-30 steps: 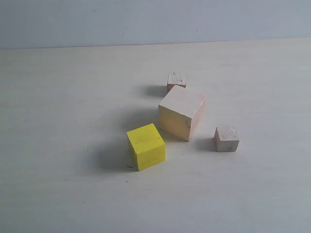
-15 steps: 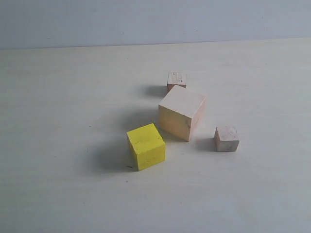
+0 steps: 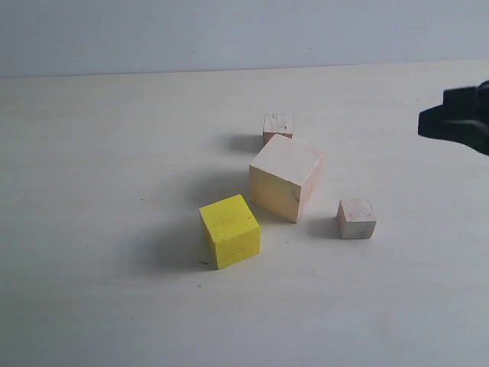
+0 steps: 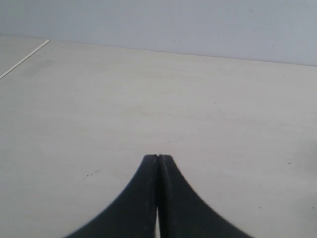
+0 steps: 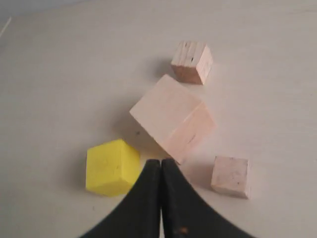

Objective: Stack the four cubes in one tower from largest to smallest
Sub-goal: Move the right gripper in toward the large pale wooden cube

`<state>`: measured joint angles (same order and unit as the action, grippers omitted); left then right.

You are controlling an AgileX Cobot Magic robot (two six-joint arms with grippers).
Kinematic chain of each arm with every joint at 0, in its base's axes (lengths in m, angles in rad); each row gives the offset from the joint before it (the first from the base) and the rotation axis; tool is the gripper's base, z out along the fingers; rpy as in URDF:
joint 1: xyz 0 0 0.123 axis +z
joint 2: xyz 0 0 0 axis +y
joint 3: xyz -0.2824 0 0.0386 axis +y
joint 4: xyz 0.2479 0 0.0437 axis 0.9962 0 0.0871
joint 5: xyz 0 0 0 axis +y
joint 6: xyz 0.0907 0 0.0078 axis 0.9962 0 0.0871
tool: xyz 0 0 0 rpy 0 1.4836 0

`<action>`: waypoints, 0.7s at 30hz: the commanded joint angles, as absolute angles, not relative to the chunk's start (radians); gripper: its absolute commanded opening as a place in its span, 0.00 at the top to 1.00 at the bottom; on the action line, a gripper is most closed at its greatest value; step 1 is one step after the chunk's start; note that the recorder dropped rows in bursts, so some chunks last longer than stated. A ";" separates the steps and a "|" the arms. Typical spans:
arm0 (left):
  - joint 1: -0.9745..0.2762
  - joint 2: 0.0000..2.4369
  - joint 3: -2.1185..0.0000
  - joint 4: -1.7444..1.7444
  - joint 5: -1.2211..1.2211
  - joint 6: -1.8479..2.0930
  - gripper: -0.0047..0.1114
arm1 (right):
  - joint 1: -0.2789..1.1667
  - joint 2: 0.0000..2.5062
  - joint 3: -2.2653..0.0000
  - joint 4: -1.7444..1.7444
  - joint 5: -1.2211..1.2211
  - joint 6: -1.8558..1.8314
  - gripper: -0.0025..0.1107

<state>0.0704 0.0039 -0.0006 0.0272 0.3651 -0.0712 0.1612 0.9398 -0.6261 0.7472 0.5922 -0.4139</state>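
Exterior view: right gripper [image 3: 426, 125] arrives, no tower yet.
Exterior view: the right gripper has just come in at the far right edge, above the table [image 3: 92, 168]. The four cubes lie unmoved and apart: wood cube [image 3: 286, 177] in the middle, yellow cube [image 3: 229, 231] near-left of it, far small cube [image 3: 277, 126] just behind it, near small cube [image 3: 357, 219] to its right. Left wrist view: the left gripper [image 4: 157, 159] is pinched closed and empty over bare table. Right wrist view: the jaws are pressed together and empty, pointing at the cubes. Stacking looks about to begin.
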 commanded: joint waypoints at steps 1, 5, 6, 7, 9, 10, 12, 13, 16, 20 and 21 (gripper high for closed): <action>0.070 0.000 0.000 0.034 0.355 -0.075 0.96 | 0.164 1.007 -0.635 0.810 0.451 -0.399 0.98; 0.070 0.000 0.000 0.034 0.355 -0.075 0.96 | 0.164 1.087 -0.635 0.808 0.337 -0.428 0.98; 0.070 0.000 0.000 0.034 0.355 -0.075 0.96 | 0.164 1.107 -0.635 0.808 0.329 -0.430 0.98; 0.070 0.000 0.000 0.034 0.355 -0.075 0.96 | 0.164 1.151 -0.636 0.811 0.327 -0.430 0.98; 0.070 0.000 0.000 0.034 0.353 -0.075 0.96 | 0.164 1.204 -0.636 0.811 0.320 -0.453 0.98; 0.070 0.000 0.000 0.034 0.353 -0.075 0.96 | 0.164 1.243 -0.641 0.811 0.317 -0.469 0.98; 0.070 0.000 0.000 0.034 0.353 -0.075 0.96 | 0.164 1.308 -0.665 0.811 0.353 -0.471 0.98; 0.070 0.000 0.000 0.034 0.353 -0.075 0.96 | 0.164 1.346 -0.690 0.811 0.397 -0.474 0.98; 0.070 0.000 0.000 0.034 0.353 -0.075 0.96 | 0.164 1.456 -0.761 0.811 0.509 -0.515 0.98; 0.070 0.000 0.000 0.034 0.347 -0.075 0.96 | 0.188 1.606 -0.868 0.788 0.570 -0.515 0.98; 0.070 0.000 0.000 0.034 0.347 -0.075 0.96 | 0.199 1.627 -0.880 0.778 0.570 -0.513 0.98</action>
<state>0.0704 0.0039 -0.0006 0.0272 0.3651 -0.0712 0.1750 1.5776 -0.8398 0.8040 0.5549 -0.5040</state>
